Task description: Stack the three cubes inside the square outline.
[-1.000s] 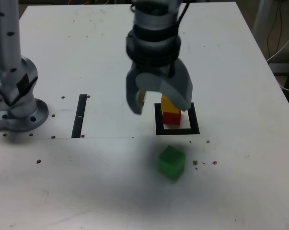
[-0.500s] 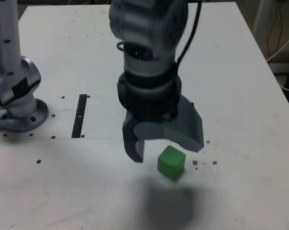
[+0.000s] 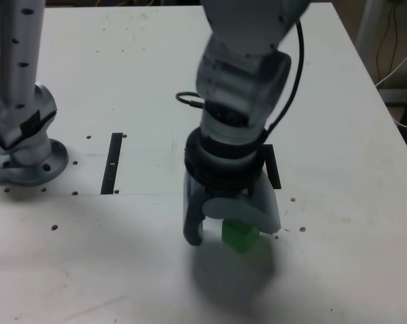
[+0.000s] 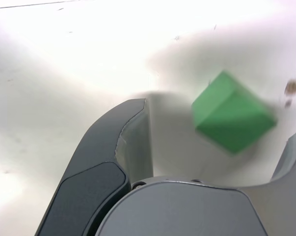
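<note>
My pincer [image 3: 231, 229] hangs spread wide around the green cube [image 3: 239, 235], gripping nothing. My own arm hides most of the square outline [image 3: 273, 169] just behind it. A narrow black strip [image 3: 112, 163] lies toward the exterior view's left, beside my base [image 3: 24, 158].

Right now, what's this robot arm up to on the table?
The arm has its tool lowered over the green cube, jaws wide open on either side of it and not gripping. The cube sits on the white table, outside the square outline, which the arm mostly hides.
</note>
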`<state>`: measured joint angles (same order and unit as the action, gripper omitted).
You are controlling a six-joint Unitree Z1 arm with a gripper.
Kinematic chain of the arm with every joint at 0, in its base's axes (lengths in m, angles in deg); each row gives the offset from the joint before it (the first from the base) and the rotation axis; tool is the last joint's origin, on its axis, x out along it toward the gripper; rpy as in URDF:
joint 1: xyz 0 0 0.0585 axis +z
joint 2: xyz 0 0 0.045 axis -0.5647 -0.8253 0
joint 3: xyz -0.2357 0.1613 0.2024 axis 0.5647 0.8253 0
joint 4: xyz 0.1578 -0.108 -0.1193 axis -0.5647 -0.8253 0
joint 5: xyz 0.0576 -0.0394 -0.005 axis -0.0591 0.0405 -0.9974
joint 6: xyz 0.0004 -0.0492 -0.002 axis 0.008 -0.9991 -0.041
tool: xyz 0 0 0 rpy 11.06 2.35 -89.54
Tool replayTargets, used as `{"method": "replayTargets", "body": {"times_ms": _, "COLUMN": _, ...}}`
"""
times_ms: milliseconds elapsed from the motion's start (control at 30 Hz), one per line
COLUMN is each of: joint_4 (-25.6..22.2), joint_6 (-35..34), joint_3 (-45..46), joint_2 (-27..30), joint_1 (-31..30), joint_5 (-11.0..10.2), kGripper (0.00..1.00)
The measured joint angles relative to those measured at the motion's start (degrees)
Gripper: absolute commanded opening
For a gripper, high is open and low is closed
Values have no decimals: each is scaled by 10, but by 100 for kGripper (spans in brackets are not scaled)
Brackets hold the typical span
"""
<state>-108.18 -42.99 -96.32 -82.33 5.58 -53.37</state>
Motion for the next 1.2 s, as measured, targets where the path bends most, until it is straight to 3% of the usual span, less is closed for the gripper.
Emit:
{"method": "replayTargets", "body": {"times_ms": 267, "joint_4": 38, "joint_6": 2, "joint_3": -6, "joint_2": -17, "joint_1": 9, "joint_5": 10, "kGripper": 94}}
{"method": "replayTargets", "body": {"times_ms": 567, "joint_4": 39, "joint_6": 6, "joint_3": -7, "joint_2": -23, "joint_1": 11, "joint_5": 22, "kGripper": 86}}
{"method": "replayTargets", "body": {"times_ms": 967, "joint_4": 43, "joint_6": 9, "joint_3": 9, "joint_2": -31, "joint_1": 26, "joint_5": 6, "kGripper": 84}}
{"method": "replayTargets", "body": {"times_ms": 1200, "joint_4": 43, "joint_6": 12, "joint_3": 9, "joint_2": -34, "joint_1": 28, "joint_5": 11, "kGripper": 70}}
